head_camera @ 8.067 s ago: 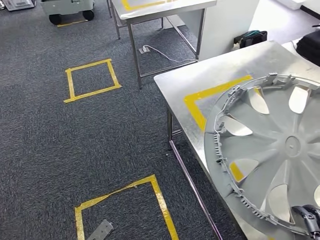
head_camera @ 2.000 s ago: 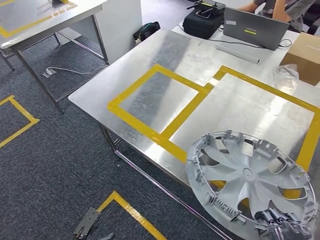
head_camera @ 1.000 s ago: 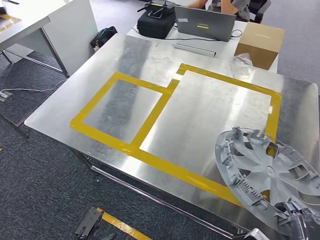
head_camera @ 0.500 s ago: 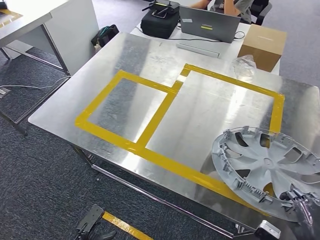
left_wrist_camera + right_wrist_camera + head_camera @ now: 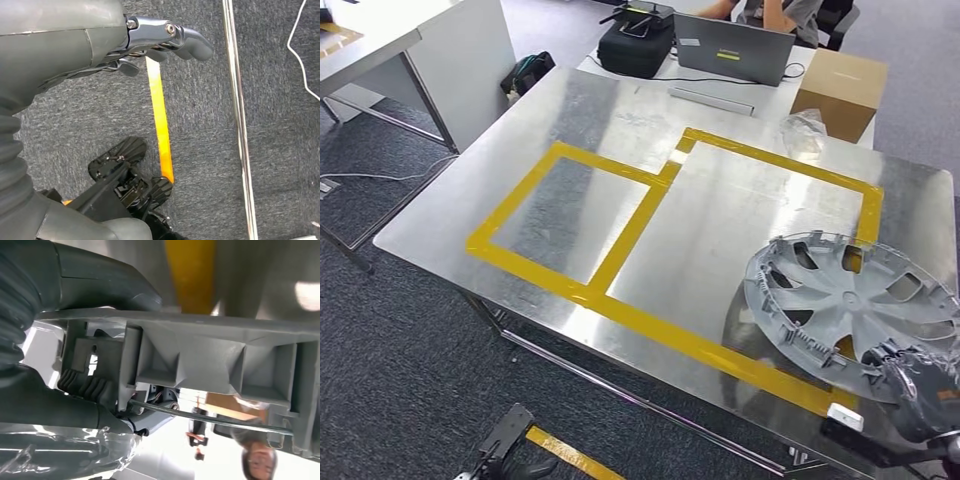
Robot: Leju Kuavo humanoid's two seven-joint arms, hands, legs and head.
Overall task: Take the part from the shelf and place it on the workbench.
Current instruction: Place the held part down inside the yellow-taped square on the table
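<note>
A grey plastic wheel cover (image 5: 848,310) hangs tilted over the steel workbench (image 5: 622,120) at about 4 o'clock in the head view, above the near right corner of the larger yellow-taped rectangle (image 5: 773,160). The robot's right hand (image 5: 916,385) clamps the cover's near rim; from the wrist, its thumb and dark fingers (image 5: 85,385) pinch the ribbed rim (clips facing up) (image 5: 211,357). Whether the cover touches the bench cannot be told. The left hand (image 5: 166,40) hangs over grey carpet (image 5: 203,120), holding nothing, fingers loosely extended. At 12 o'clock sit a laptop (image 5: 731,48), a black bag (image 5: 635,40) and a cardboard box (image 5: 841,90).
</note>
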